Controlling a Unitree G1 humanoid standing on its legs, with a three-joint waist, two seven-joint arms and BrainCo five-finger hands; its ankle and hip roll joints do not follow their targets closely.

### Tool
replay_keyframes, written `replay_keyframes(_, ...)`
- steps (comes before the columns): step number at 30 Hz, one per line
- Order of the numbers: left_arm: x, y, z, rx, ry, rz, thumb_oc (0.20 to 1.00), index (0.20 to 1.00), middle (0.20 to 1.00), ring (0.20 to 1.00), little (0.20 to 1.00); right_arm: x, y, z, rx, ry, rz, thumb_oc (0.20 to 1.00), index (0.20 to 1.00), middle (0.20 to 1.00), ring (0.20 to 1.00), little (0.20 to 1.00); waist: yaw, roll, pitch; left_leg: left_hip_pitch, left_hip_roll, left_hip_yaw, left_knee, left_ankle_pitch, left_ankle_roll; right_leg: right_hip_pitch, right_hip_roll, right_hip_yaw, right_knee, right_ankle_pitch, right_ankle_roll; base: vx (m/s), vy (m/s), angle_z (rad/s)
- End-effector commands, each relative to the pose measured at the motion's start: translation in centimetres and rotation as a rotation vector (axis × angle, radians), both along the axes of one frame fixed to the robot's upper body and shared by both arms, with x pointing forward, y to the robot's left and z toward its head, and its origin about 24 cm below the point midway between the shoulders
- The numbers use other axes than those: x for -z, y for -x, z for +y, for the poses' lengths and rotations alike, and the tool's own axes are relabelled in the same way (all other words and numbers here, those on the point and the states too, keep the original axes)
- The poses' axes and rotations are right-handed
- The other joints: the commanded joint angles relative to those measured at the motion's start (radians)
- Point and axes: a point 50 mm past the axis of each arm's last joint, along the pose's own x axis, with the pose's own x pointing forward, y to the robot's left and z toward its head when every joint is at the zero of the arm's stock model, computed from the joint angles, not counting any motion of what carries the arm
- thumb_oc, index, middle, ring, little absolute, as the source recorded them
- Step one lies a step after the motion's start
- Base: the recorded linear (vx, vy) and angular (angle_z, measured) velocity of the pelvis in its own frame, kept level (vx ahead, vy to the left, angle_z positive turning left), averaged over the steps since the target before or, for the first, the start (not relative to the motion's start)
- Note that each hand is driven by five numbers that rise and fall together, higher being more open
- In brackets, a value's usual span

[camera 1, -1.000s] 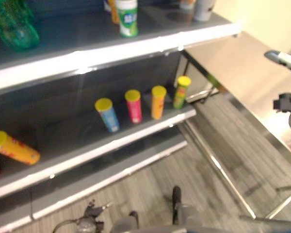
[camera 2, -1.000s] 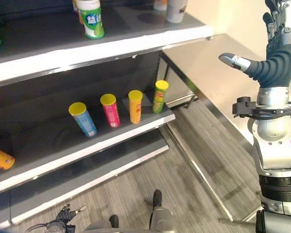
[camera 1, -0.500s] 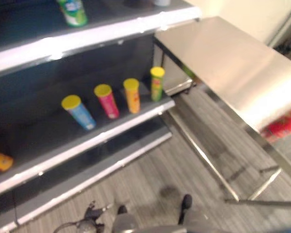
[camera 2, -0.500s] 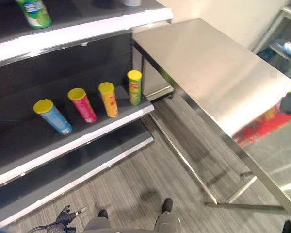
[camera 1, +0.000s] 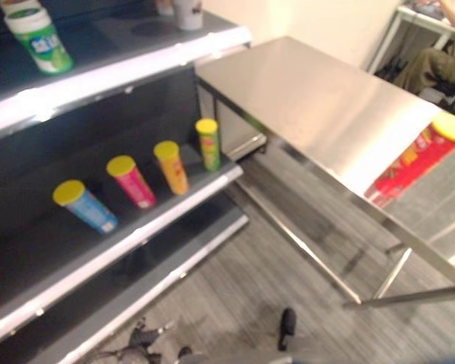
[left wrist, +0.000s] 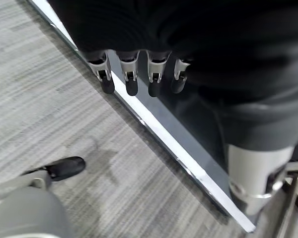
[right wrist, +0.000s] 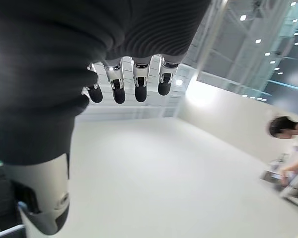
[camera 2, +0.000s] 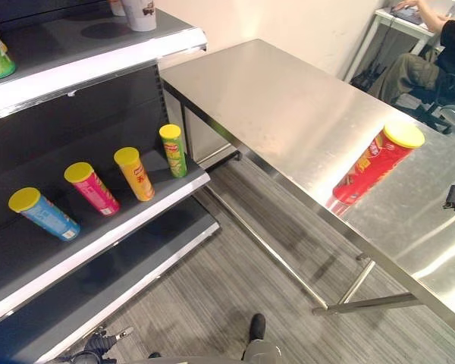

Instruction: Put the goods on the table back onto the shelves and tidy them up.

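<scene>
- A red crisp tube [camera 2: 373,162] with a yellow lid stands upright on the steel desk [camera 2: 288,98], close to its near long edge; it looks like the one item left to shelve.
- Neither hand is near it. The left hand [left wrist: 139,74] hangs over the floor beside a shelf's pale front edge, fingers [left wrist: 131,79] relaxed and apart, holding nothing.
- The right hand [right wrist: 129,79] is raised toward a pale wall, its fingers [right wrist: 140,83] loose and empty too.
- On the middle shelf [camera 2: 129,220], four tubes stand in a row near the front edge: blue [camera 2: 44,212], pink [camera 2: 92,188], orange [camera 2: 133,173], green [camera 2: 174,149]. Space beside them suggests where the red one belongs.
- A person [camera 2: 432,53] sits at a further table, beyond the desk's far end.
</scene>
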Motion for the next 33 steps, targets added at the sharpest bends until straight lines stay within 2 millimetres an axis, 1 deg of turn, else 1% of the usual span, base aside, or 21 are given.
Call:
replay_keyframes(1, -1.3, -1.5, 1.9, -0.001, -0.042, -0.070, 1.000, 1.000, 1.000, 1.000, 1.000, -2.5, 0.0, 0.7, -0.044, 0.012, -0.101, 1.000, 1.000, 1.000, 1.000, 1.000, 0.036, -0.017, 0.077, -0.089, 0.067, -0.155, 0.253, 0.079, 0.011, 0.087, 0.011, 0.014, 0.081, -0.229, 0.012, -0.07, -0.189, -0.60)
replay_keyframes(2, -1.4, -2.0, 1.9, -0.002, -0.041, -0.084, 1.000, 1.000, 1.000, 1.000, 1.000, -1.9, -0.8, 1.1, -0.082, -0.017, -0.071, 1.000, 1.000, 1.000, 1.000, 1.000, 0.063, -0.046, 0.110, -0.163, 0.012, -0.242, 0.314, 0.067, 0.027, 0.098, 0.012, 0.029, 0.073, -0.236, 0.000, -0.06, -0.125, -0.77)
replay_keyframes(3, -1.5, -2.3, 1.9, -0.007, -0.042, -0.090, 1.000, 1.000, 1.000, 1.000, 1.000, -1.7, -0.9, 1.2, -0.105, -0.040, -0.063, 1.000, 1.000, 1.000, 1.000, 1.000, 0.063, -0.058, 0.115, -0.191, -0.020, -0.267, 0.295, 0.031, 0.028, 0.103, 0.006, 0.030, 0.068, -0.240, 0.004, 0.01, -0.140, -0.79)
replay_keyframes(4, -1.5, -2.6, 1.8, -0.003, -0.037, -0.089, 1.000, 1.000, 1.000, 1.000, 1.000, -1.1, -1.1, 1.1, -0.113, -0.067, -0.048, 1.000, 1.000, 1.000, 1.000, 1.000, 0.066, -0.067, 0.116, -0.199, -0.055, -0.285, 0.252, -0.024, 0.029, 0.115, 0.003, 0.035, 0.060, -0.251, 0.009, 0.07, -0.005, -0.39)
replay_keyframes(5, -1.5, -2.8, 1.7, 0.001, -0.031, -0.092, 1.000, 1.000, 1.000, 1.000, 1.000, -0.8, -1.1, 0.9, -0.102, -0.068, -0.032, 1.000, 1.000, 1.000, 1.000, 1.000, 0.069, -0.071, 0.110, -0.209, -0.091, -0.304, 0.199, -0.027, 0.032, 0.115, -0.001, 0.040, 0.054, -0.249, 0.012, 0.08, 0.015, -0.10)
replay_keyframes(6, -1.4, -2.7, 1.5, 0.014, -0.031, -0.079, 1.000, 1.000, 1.000, 1.000, 1.000, -0.3, -1.2, 0.5, -0.070, -0.076, -0.018, 1.000, 1.000, 1.000, 1.000, 1.000, 0.077, -0.065, 0.108, -0.225, -0.125, -0.326, 0.148, -0.024, 0.036, 0.114, 0.006, 0.040, 0.055, -0.250, 0.014, 0.04, 0.029, -0.04)
replay_keyframes(7, -1.3, -2.7, 1.5, 0.015, -0.031, -0.079, 1.000, 1.000, 1.000, 1.000, 1.000, -0.3, -1.2, 0.5, -0.069, -0.075, -0.018, 1.000, 1.000, 1.000, 1.000, 1.000, 0.077, -0.067, 0.106, -0.221, -0.126, -0.325, 0.138, -0.020, 0.036, 0.113, 0.004, 0.040, 0.056, -0.252, 0.015, 0.04, 0.030, -0.18)
replay_keyframes(8, -1.2, -2.5, 1.2, 0.008, -0.017, -0.076, 1.000, 1.000, 1.000, 1.000, 1.000, 0.3, -1.6, 0.5, -0.076, -0.090, 0.006, 1.000, 1.000, 1.000, 1.000, 1.000, 0.082, -0.059, 0.097, -0.204, -0.139, -0.352, 0.091, -0.031, 0.044, 0.108, 0.012, 0.059, 0.063, -0.254, 0.015, 0.06, 0.040, -0.42)
replay_keyframes(9, -1.0, -2.3, 1.1, 0.008, -0.012, -0.064, 1.000, 1.000, 1.000, 1.000, 1.000, 0.9, -1.9, 0.5, -0.072, -0.106, 0.027, 1.000, 1.000, 1.000, 1.000, 1.000, 0.087, -0.050, 0.094, -0.196, -0.158, -0.389, 0.079, -0.035, 0.054, 0.106, 0.017, 0.068, 0.068, -0.258, 0.014, 0.06, 0.074, -0.95)
replay_keyframes(10, -1.0, -2.3, 1.0, 0.005, -0.010, -0.069, 1.000, 1.000, 1.000, 1.000, 1.000, 1.2, -2.0, 0.3, -0.065, -0.114, 0.043, 1.000, 1.000, 1.000, 1.000, 1.000, 0.087, -0.046, 0.091, -0.195, -0.165, -0.401, 0.077, -0.030, 0.049, 0.106, 0.013, 0.064, 0.072, -0.257, 0.016, 0.10, 0.147, -1.03)
replay_keyframes(11, -0.8, -2.1, 1.0, 0.009, -0.010, -0.052, 1.000, 1.000, 1.000, 1.000, 1.000, 1.9, -2.6, 0.1, -0.057, -0.118, 0.095, 1.000, 1.000, 1.000, 1.000, 1.000, 0.083, -0.035, 0.075, -0.170, -0.163, -0.391, 0.034, -0.024, 0.055, 0.109, 0.007, 0.058, 0.071, -0.257, 0.019, 0.08, 0.123, -0.67)
replay_keyframes(12, -0.8, -2.1, 1.0, 0.008, -0.010, -0.053, 1.000, 1.000, 1.000, 1.000, 1.000, 1.9, -2.6, 0.1, -0.058, -0.118, 0.096, 1.000, 1.000, 1.000, 1.000, 1.000, 0.083, -0.035, 0.075, -0.167, -0.163, -0.390, 0.029, -0.022, 0.055, 0.109, 0.007, 0.059, 0.071, -0.257, 0.019, 0.09, 0.134, 0.17)
replay_keyframes(14, -0.8, -1.9, 1.1, 0.019, -0.012, -0.037, 1.000, 1.000, 1.000, 1.000, 1.000, 2.1, -3.4, 0.5, -0.092, -0.125, 0.126, 1.000, 1.000, 1.000, 1.000, 1.000, 0.082, -0.030, 0.065, -0.153, -0.168, -0.384, 0.010, -0.017, 0.061, 0.110, -0.003, 0.060, 0.073, -0.255, 0.021, 0.06, 0.127, 0.28)
replay_keyframes(15, -0.8, -1.8, 1.4, 0.022, -0.019, -0.031, 1.000, 1.000, 1.000, 1.000, 1.000, 2.2, -4.3, 1.1, -0.124, -0.112, 0.162, 1.000, 1.000, 1.000, 1.000, 1.000, 0.085, -0.030, 0.064, -0.147, -0.172, -0.376, 0.007, -0.015, 0.064, 0.110, -0.013, 0.063, 0.073, -0.252, 0.024, 0.04, 0.125, -0.06)
replay_keyframes(18, -0.8, -1.6, 1.6, 0.015, -0.023, -0.026, 1.000, 1.000, 1.000, 1.000, 1.000, 2.1, -4.8, 1.5, -0.141, -0.112, 0.167, 1.000, 1.000, 1.000, 1.000, 1.000, 0.087, -0.031, 0.066, -0.145, -0.174, -0.372, 0.009, -0.016, 0.066, 0.110, -0.018, 0.065, 0.071, -0.250, 0.027, 0.02, 0.075, -0.03)
replay_keyframes(20, -0.7, -1.0, 1.9, 0.006, -0.033, -0.004, 1.000, 1.000, 1.000, 1.000, 1.000, 2.2, -5.9, 2.0, -0.142, -0.077, 0.213, 1.000, 1.000, 1.000, 1.000, 1.000, 0.099, -0.033, 0.063, -0.135, -0.181, -0.365, -0.003, -0.022, 0.077, 0.114, -0.032, 0.064, 0.065, -0.244, 0.034, 0.03, 0.095, 0.03)
replay_keyframes(22, -0.6, -0.9, 1.9, 0.005, -0.034, 0.001, 1.000, 1.000, 1.000, 1.000, 1.000, 2.2, -6.1, 2.1, -0.140, -0.071, 0.221, 1.000, 1.000, 1.000, 1.000, 1.000, 0.100, -0.033, 0.063, -0.132, -0.183, -0.364, -0.006, -0.022, 0.079, 0.113, -0.034, 0.065, 0.065, -0.243, 0.036, 0.02, 0.062, 0.02)
replay_keyframes(23, -0.6, -0.6, 2.0, 0.006, -0.038, 0.011, 1.000, 1.000, 1.000, 1.000, 1.000, 2.3, -6.5, 2.4, -0.162, -0.076, 0.235, 1.000, 1.000, 1.000, 1.000, 1.000, 0.106, -0.035, 0.063, -0.133, -0.188, -0.365, -0.006, -0.023, 0.084, 0.114, -0.040, 0.063, 0.065, -0.240, 0.040, 0.02, 0.053, 0.05)
replay_keyframes(29, -0.4, 0.0, 1.9, -0.009, -0.025, 0.023, 1.000, 1.000, 1.000, 1.000, 1.000, 2.7, -6.5, 2.6, -0.211, -0.100, 0.257, 1.000, 1.000, 1.000, 1.000, 1.000, 0.116, -0.040, 0.058, -0.131, -0.196, -0.369, -0.007, -0.028, 0.089, 0.121, -0.053, 0.052, 0.061, -0.238, 0.047, 0.01, 0.022, 0.08)
replay_keyframes(33, -0.2, 0.2, 1.6, -0.003, -0.016, 0.035, 1.000, 1.000, 1.000, 1.000, 1.000, 2.9, -6.6, 2.4, -0.197, -0.092, 0.276, 1.000, 1.000, 1.000, 1.000, 1.000, 0.120, -0.042, 0.056, -0.128, -0.199, -0.370, -0.009, -0.031, 0.091, 0.126, -0.060, 0.044, 0.061, -0.236, 0.051, 0.01, 0.013, 0.05)
